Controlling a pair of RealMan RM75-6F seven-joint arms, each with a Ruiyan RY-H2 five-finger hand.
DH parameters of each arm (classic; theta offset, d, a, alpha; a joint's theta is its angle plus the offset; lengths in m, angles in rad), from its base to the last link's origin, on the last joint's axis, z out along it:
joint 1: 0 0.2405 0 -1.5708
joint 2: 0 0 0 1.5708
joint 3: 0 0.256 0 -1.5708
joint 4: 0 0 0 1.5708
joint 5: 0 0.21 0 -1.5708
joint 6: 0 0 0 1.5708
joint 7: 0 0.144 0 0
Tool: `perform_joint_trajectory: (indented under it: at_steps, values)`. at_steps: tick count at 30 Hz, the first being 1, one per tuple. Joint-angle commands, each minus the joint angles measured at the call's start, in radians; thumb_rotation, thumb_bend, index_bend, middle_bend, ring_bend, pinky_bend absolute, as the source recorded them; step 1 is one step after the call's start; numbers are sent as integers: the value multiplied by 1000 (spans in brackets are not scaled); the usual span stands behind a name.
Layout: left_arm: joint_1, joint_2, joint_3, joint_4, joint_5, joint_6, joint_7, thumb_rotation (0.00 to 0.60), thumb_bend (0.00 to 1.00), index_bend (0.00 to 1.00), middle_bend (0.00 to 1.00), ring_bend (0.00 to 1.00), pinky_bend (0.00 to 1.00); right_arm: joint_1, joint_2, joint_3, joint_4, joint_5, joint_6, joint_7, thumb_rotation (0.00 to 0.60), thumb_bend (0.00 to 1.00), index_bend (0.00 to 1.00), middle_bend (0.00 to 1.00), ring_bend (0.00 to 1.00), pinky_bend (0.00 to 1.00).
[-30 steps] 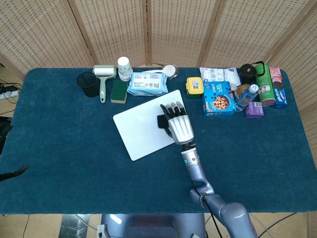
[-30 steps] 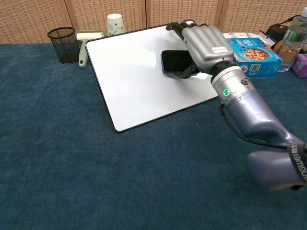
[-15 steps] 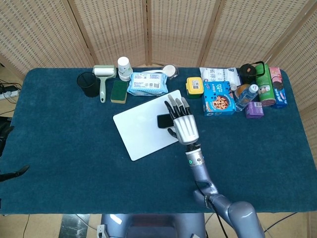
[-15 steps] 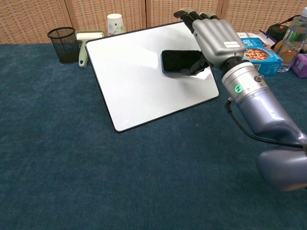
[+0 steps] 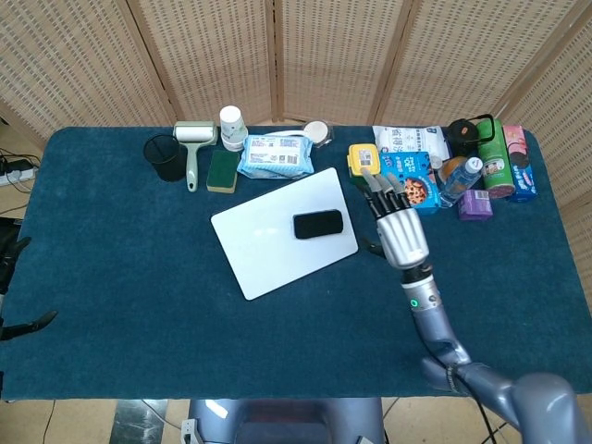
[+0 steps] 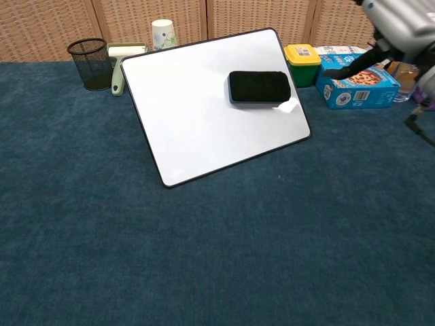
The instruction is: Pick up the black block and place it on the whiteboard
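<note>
The black block [image 5: 318, 224] lies flat on the right half of the whiteboard [image 5: 259, 245]; in the chest view the black block [image 6: 259, 86] rests near the whiteboard's [image 6: 197, 122] far right corner. My right hand [image 5: 399, 231] hovers open to the right of the board, fingers stretched out and apart, holding nothing. In the chest view only part of the right hand [image 6: 401, 27] shows at the top right edge. The left hand is out of the chest view, but its fingers show at the left edge of the head view.
Along the far edge stand a black mesh cup [image 5: 167, 157], a lint roller [image 5: 192, 148], a green sponge [image 5: 222, 171], a paper cup [image 5: 232, 126], a wipes pack [image 5: 276, 155], a yellow-lidded tub [image 5: 363, 163], a blue cookie box [image 5: 409, 183], bottles and cans [image 5: 490, 162].
My right hand let go of the black block, lifted off the whiteboard and moved right, clear of it. The block stays on the board.
</note>
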Motion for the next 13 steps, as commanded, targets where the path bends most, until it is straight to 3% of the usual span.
perform_joint_trajectory:
  at_steps: [1, 5, 13]
  values:
    - [3, -3, 5, -4, 9, 5, 10, 600, 105, 0, 0, 0, 30, -151, 328, -82, -379, 27, -34, -73, 600, 0, 122, 65, 85, 105]
    - [12, -14, 13, -14, 26, 22, 38, 600, 105, 0, 0, 0, 30, -249, 496, -120, -570, 82, -25, -132, 600, 0, 137, 65, 56, 75]
    - [25, -48, 28, -22, 48, 41, 100, 600, 105, 0, 0, 0, 30, -396, 655, -164, -727, 166, 19, -167, 600, 0, 154, 64, 32, 40]
